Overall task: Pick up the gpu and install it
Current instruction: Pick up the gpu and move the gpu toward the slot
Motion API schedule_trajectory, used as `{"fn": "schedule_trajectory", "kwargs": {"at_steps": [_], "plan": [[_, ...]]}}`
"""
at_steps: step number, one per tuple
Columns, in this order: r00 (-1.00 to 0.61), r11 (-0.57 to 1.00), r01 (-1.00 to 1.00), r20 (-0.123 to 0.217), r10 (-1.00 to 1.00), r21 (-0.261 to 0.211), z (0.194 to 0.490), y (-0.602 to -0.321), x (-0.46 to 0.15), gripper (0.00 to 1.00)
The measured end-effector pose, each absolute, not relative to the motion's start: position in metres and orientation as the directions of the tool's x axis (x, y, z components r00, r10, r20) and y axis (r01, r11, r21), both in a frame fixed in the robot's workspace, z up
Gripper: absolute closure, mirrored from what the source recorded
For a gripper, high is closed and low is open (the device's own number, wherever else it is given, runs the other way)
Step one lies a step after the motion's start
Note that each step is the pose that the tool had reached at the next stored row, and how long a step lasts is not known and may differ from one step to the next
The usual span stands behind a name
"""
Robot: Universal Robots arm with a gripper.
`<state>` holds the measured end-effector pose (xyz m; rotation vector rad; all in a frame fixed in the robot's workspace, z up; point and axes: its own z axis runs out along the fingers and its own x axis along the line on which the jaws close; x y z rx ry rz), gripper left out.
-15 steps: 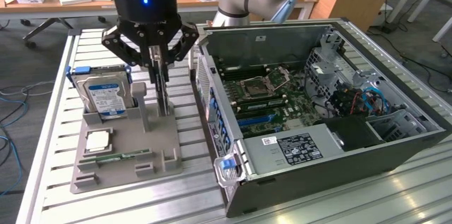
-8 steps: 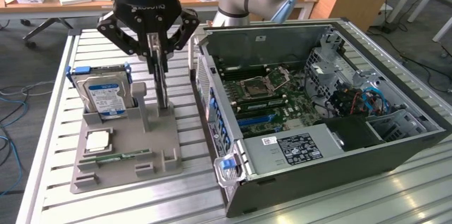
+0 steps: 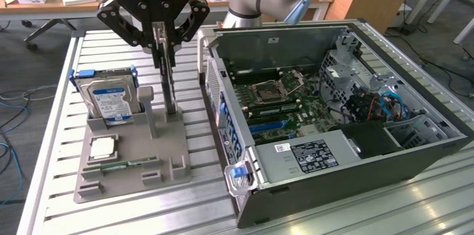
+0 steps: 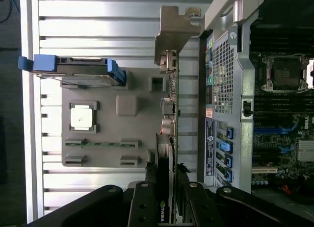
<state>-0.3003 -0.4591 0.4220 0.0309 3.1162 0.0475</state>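
The gpu (image 3: pixel 172 93) is a thin card seen edge-on, standing upright over the right side of the grey holder tray (image 3: pixel 137 138). Its lower end reaches down to the tray surface. My gripper (image 3: pixel 166 60) comes down from above, and its fingers (image 3: pixel 157 46) press on both faces of the card's top, shut on it. In the wrist view the gpu (image 4: pixel 164 158) runs away from my gripper (image 4: pixel 166 185) as a dark strip, with its silver bracket (image 4: pixel 174 28) at the far end. The open computer case (image 3: pixel 333 107) lies just to the exterior view's right of the card.
On the tray sit a hard drive with blue rails (image 3: pixel 111 93), a square processor chip (image 3: pixel 102 147) and a narrow memory stick (image 3: pixel 122 164). The case's rear wall (image 4: pixel 223 65) stands close beside the card. All rests on a slotted aluminium table (image 3: pixel 96 46).
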Motion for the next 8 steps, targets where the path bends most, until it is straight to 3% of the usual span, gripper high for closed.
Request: {"fn": "schedule_trajectory", "kwargs": {"at_steps": [8], "plan": [[-0.999, 0.999, 0.019, -0.024, 0.02, 0.03, 0.4242, -0.4591, -0.3003, 0.74]]}}
